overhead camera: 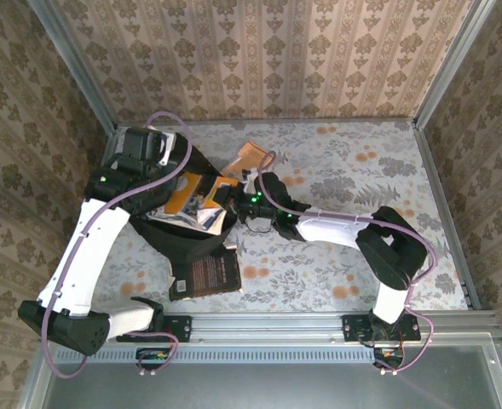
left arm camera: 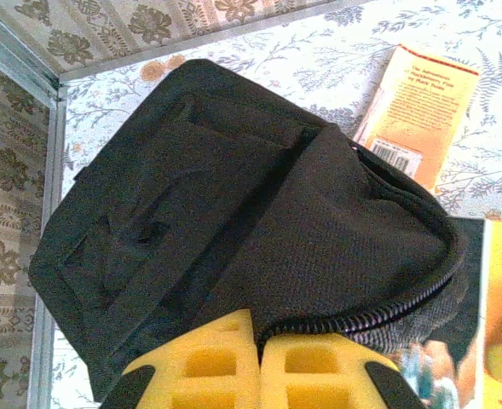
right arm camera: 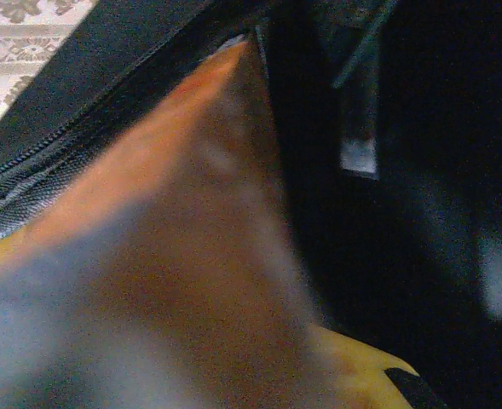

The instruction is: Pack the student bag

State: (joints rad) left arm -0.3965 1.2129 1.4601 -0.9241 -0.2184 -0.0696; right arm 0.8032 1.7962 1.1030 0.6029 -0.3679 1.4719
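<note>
The student bag point(left arm camera: 191, 196) lies slumped on the left half of the bench point(overhead camera: 361, 170), a black woven-fabric shape with a rounded top, flat stitched panels and a coarse toothed zip along its gaping mouth. My left pincer point(left arm camera: 256, 341) has its blocky yellow foam pads point(left arm camera: 208, 366) pressed together right where the zip rim runs down to them, so I read it as pinching the bag's edge and holding that flap up. My right pincer point(overhead camera: 223, 198) is clamped on an orange book point(right arm camera: 208, 239) with a smooth, glossy cover. Its corner points into the dark opening just beside the zip, and in the right wrist view it is badly blurred. A second orange paperback point(left arm camera: 421, 102), flat and rectangular with a white barcode patch, lies on the bench just beyond the bag. A dark-covered book point(overhead camera: 206, 274) lies flat against the bag's near edge. The bench itself wears a pale floral cloth, grey leaves with orange blossoms
</note>
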